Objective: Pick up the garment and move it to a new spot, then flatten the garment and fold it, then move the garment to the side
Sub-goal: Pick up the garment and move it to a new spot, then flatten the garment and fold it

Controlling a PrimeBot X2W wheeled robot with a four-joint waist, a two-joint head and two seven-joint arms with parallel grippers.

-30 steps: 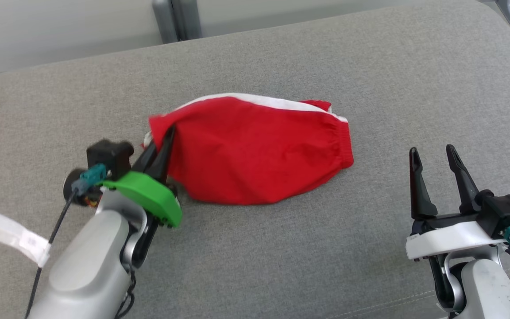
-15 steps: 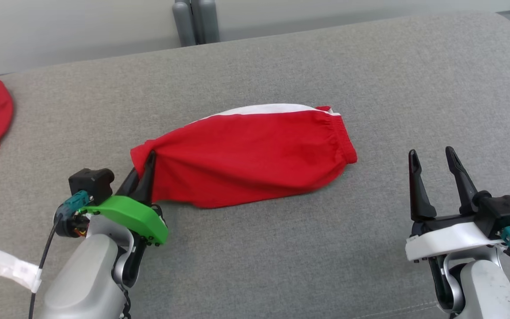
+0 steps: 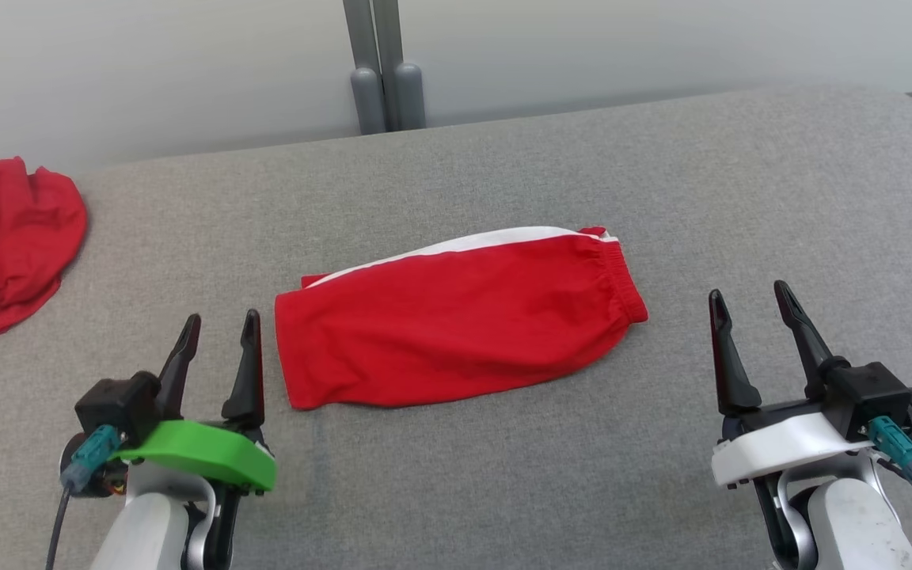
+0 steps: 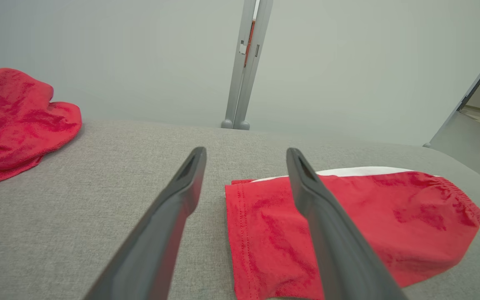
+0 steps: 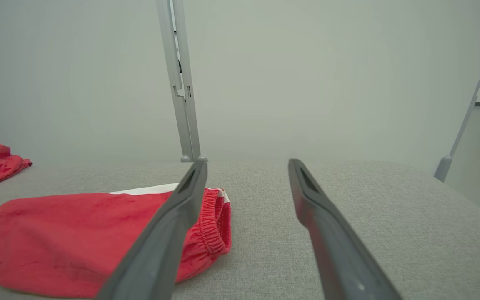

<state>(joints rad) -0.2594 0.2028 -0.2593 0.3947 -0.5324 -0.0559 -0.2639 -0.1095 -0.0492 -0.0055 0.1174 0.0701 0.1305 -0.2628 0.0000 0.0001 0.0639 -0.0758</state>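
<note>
The garment (image 3: 456, 317), a pair of red shorts, lies flat and apparently doubled over in the middle of the head view. A white stripe (image 3: 464, 241) runs along its far edge, the gathered waistband (image 3: 626, 277) is at the right end and the stitched hem (image 3: 286, 348) at the left. Nothing touches it. It rests on the grey cushion (image 3: 503, 475), which has a rough weave.

The left gripper (image 3: 222, 317) stands just beside the hem at the lower left, fingers spread and empty. The right gripper (image 3: 747, 290) is at the lower right, also spread and empty, and well apart from the waistband.

Judging from this, the fold looks done or nearly so, and shifting the shorts aside is what remains. The main risk is a pinch at the hem that catches only the top layer, which would peel the fold open as the arm lifts. A one-sided lift from the left could let the waistband end droop and the layers slide apart, since the right gripper is too far off to support it. Dragging instead of lifting could bunch the fabric against the cushion's weave.

A second heap of red cloth (image 3: 5, 237) sits at the upper left edge of the frame. A move to that side could land the shorts on it, or the same colour could mislead a grasp. The metal post (image 3: 381, 79) at the top centre is clear of any likely path.
</note>
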